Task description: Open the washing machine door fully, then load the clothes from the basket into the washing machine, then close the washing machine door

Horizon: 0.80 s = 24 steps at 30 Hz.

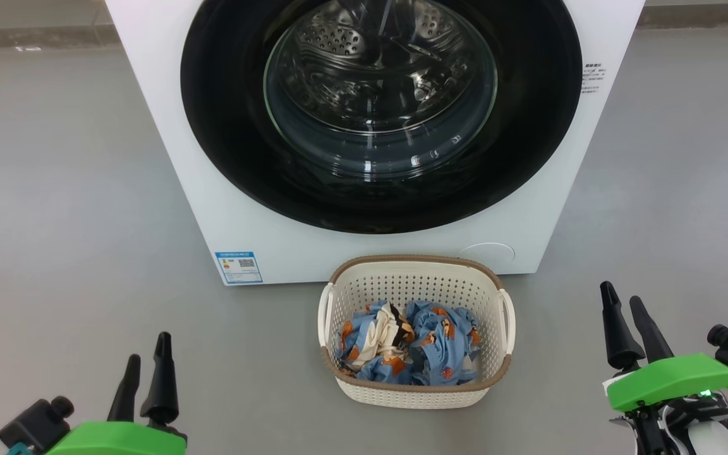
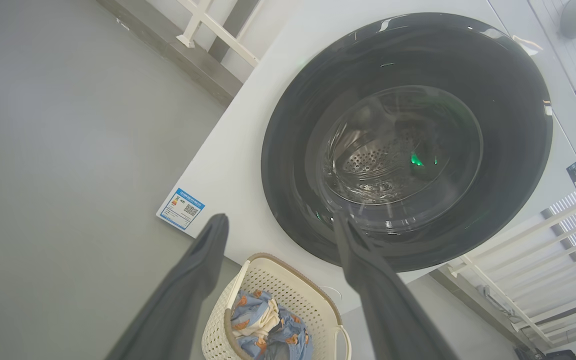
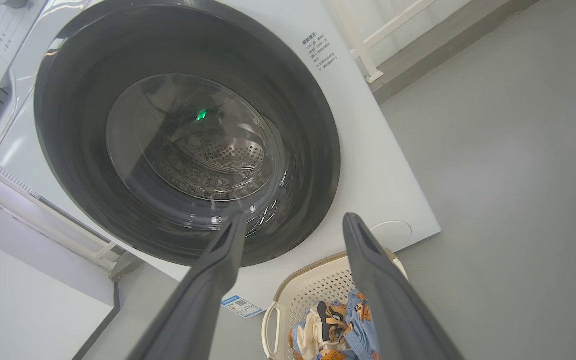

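Bright, even light; glare streaks sat on the washing machine door (image 2: 403, 145) ahead of the blurred left tool (image 2: 280, 218).

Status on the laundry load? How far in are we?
Done: nothing. The washing machine door sits shut. In hand: nothing; left tool and right tool hang open and empty, clear of it. Left: open the door, load the clothes lying in the basket, close it.

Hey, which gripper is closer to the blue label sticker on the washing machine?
Left. In the head view the left gripper sits open just below and left of the blue label sticker. The right gripper, also open, is beyond the basket, on its far side.
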{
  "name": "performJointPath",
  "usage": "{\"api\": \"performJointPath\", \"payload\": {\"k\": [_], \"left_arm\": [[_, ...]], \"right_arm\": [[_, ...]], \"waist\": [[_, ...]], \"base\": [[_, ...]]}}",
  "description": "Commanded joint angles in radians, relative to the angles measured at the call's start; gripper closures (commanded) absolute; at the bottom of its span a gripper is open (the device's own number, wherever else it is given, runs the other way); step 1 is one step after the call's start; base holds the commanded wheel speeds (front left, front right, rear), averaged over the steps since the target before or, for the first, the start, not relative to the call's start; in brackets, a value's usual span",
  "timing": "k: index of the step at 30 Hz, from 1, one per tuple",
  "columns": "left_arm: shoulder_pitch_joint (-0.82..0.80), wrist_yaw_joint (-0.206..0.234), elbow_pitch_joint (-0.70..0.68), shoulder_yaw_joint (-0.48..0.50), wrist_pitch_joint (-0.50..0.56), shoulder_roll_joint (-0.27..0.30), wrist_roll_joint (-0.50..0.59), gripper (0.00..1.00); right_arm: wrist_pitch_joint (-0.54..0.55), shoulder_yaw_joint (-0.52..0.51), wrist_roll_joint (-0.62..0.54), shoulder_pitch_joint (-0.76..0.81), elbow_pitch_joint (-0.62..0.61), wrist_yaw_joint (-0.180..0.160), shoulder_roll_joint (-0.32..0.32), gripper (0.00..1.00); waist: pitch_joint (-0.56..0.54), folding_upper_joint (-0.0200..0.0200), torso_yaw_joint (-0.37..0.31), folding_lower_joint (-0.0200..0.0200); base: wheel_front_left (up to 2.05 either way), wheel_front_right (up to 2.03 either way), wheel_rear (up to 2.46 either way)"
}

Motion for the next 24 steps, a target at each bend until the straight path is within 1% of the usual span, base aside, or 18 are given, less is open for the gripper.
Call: {"api": "performJointPath", "payload": {"k": [1,24], "left_arm": [[-0.055,0.003,-0.012,0.011,-0.014,0.021,0.032,0.0],[-0.085,0.024,-0.008,-0.008,-0.083,0.053,0.254,0.0]], "right_arm": [[-0.015,0.017,-0.037,-0.062,-0.021,0.004,-0.012,0.0],[-0.083,0.05,-0.306,-0.11,0.007,0.005,-0.027,0.0]], "waist": [[-0.001,0.0,0.0,0.0001],[-0.003,0.0,-0.004,0.0001]], "base": [[0.0,0.0,0.0],[0.0,0.0,0.0]]}}
